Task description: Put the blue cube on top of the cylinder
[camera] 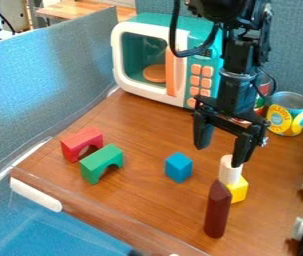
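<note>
**Grab softly, lift high, set down slow**

In the camera view, see the gripper [219,154] wide open and holding nothing, near the white cylinder [230,172]. Find the blue cube [178,168] on the wooden table [140,132], between the green arch [101,161] and the cylinder. Best to line up with two flat sides, go straight down, squeeze softly. Lift higher than the cylinder before going across, so as not to knock it over. Look at the can [290,99]: yellow and blue label [280,121] with print.
</note>
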`<state>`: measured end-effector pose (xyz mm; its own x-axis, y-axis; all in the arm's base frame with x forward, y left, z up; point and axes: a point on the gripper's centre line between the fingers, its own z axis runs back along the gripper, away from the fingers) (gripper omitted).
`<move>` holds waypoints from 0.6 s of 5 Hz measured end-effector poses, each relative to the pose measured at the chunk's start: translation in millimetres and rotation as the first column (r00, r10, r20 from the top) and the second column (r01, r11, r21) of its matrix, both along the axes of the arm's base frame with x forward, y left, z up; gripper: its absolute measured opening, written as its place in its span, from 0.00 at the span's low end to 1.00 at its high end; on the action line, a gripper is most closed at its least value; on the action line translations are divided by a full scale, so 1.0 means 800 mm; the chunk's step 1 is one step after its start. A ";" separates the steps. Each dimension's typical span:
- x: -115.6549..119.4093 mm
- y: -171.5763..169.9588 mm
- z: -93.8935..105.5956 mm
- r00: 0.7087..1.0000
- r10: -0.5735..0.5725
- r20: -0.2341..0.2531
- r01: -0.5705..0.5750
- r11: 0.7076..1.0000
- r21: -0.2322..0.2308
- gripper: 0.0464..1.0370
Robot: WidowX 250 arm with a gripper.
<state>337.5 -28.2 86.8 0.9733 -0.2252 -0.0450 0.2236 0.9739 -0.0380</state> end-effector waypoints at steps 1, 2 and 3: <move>-0.002 0.000 -0.011 1.000 -0.003 -0.029 0.003 1.000 0.002 0.96; -0.007 0.015 -0.012 0.998 0.019 -0.066 -0.020 1.000 -0.019 0.96; -0.011 0.039 -0.012 0.994 0.069 -0.090 -0.072 0.997 -0.037 0.96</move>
<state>328.9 3.4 77.6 0.9794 -0.1597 -0.1235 0.1486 0.9844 -0.0942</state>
